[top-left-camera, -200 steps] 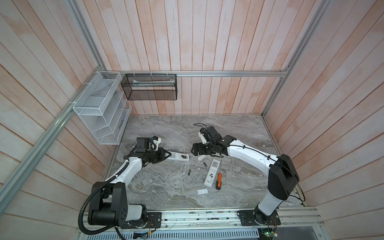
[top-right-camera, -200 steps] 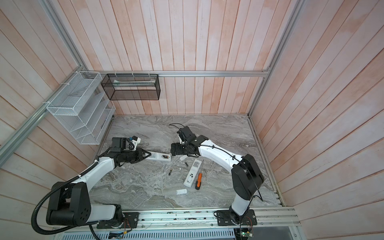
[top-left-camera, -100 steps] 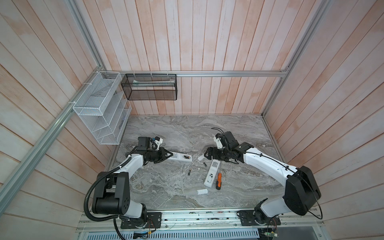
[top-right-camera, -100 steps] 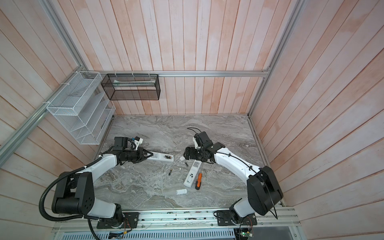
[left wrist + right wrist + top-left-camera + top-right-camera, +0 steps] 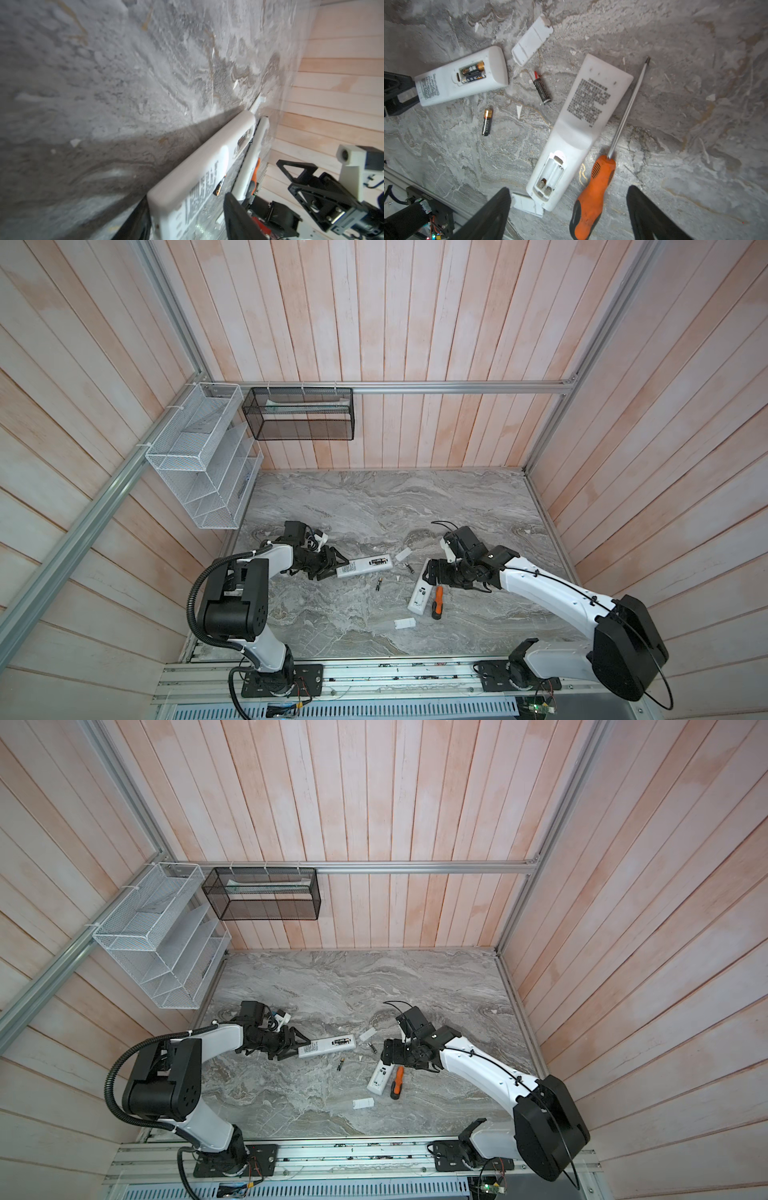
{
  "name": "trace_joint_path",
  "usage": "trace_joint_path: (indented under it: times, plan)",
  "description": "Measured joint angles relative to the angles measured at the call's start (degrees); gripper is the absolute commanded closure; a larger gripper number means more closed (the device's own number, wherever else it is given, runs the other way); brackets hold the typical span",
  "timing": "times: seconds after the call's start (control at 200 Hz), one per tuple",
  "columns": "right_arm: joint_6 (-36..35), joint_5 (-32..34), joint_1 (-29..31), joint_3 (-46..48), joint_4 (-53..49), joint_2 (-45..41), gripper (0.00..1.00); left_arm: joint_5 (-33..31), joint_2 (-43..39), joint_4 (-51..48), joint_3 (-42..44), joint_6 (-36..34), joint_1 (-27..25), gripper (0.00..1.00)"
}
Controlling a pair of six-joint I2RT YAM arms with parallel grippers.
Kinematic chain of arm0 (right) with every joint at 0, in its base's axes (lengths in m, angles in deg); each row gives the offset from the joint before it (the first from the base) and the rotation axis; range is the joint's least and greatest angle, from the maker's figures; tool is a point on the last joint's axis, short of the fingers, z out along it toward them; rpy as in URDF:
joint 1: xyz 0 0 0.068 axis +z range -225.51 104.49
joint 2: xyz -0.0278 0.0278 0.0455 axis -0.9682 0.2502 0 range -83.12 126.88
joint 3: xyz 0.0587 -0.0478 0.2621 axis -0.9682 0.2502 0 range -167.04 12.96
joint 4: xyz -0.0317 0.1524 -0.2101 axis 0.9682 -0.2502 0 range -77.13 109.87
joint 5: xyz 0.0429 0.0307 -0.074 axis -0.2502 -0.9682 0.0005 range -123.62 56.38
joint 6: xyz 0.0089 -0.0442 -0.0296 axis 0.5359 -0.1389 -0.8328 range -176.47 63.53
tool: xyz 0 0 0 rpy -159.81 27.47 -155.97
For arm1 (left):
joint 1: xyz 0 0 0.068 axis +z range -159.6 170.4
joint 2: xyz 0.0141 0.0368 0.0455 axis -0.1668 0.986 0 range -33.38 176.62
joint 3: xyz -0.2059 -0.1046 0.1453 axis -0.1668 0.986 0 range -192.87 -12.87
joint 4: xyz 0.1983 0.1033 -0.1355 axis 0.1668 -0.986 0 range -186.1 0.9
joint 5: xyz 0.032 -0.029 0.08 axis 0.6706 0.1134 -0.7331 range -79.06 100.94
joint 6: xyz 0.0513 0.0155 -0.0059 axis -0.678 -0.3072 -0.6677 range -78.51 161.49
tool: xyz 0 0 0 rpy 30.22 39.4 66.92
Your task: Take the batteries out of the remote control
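Batteries (image 5: pixel 473 71) sit in one remote (image 5: pixel 446 83), its end flanked by the left hand (image 5: pixel 337 568), grip unclear; the empty, wide-open right hand (image 5: pixel 568 189) likely needs the screwdriver (image 5: pixel 593 193) next.

Two black, gold-banded batteries (image 5: pixel 473 71) sit in the face-down left remote (image 5: pixel 440 87). The nearer loose battery (image 5: pixel 487 122) and farther loose battery (image 5: pixel 542 89) lie flat between it and the emptied right remote (image 5: pixel 583 116).

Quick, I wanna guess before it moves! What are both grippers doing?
Left gripper: open, jaws around the remote's end.
Right gripper: open, empty.
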Motion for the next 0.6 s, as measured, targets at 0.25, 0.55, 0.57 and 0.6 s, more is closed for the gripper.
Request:
trace_joint_path:
  times: [0.25, 0.55, 0.57, 0.6]
  plan:
    - [3.7, 1.7, 3.0, 5.4, -1.4, -1.8, 0.25, -2.4, -1.5, -1.1, 0.0, -0.4, -0.1, 0.14]
    - [6.8, 3.4, 7.1, 6.7, -1.1, 0.7, 0.33, -13.0, -9.5, -3.6, -0.1, -0.7, -0.1, 0.0]
    - [6.8, 3.4, 7.2, 6.8, -1.1, 0.8, 0.34, -13.5, -10.0, -3.6, -0.1, -0.7, -0.1, 0.0]
    - [7.0, 3.6, 7.3, 7.1, -1.1, 0.9, 0.36, -14.0, -10.9, -3.5, -0.1, -0.7, -0.1, 0.0]
